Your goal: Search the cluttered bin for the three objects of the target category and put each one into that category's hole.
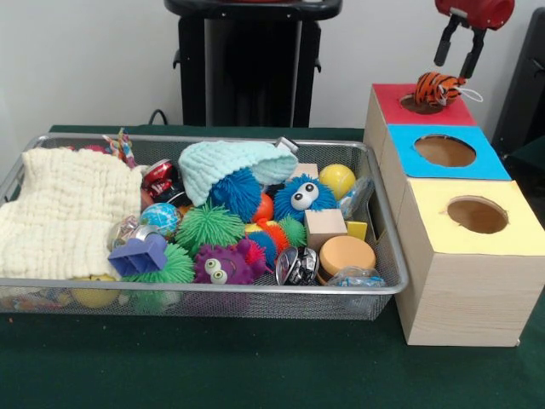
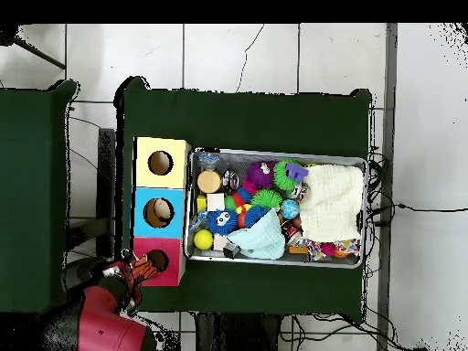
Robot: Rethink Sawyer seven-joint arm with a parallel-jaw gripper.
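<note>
My gripper (image 1: 454, 68) hangs open at the top right, just above the red-topped box (image 1: 387, 98). An orange and black striped plush toy (image 1: 438, 87) rests on the rim of that box's round hole, below the fingers and free of them. In the overhead view the gripper (image 2: 137, 271) sits at the outer side of the red box (image 2: 172, 272); the toy can be seen there too. The wire bin (image 1: 213, 294) holds several soft toys: a blue fuzzy one with eyes (image 1: 302, 198), a purple one with eyes (image 1: 220, 266), and green spiky balls (image 1: 209, 226).
A blue-topped box (image 1: 490, 166) and a yellow-topped box (image 1: 434, 221), each with a hole, stand in a row with the red one beside the bin. In the bin also lie a cream cloth (image 1: 64, 217), a mint knit hat (image 1: 230, 164), a yellow ball (image 1: 337, 179) and a wooden block (image 1: 324, 227).
</note>
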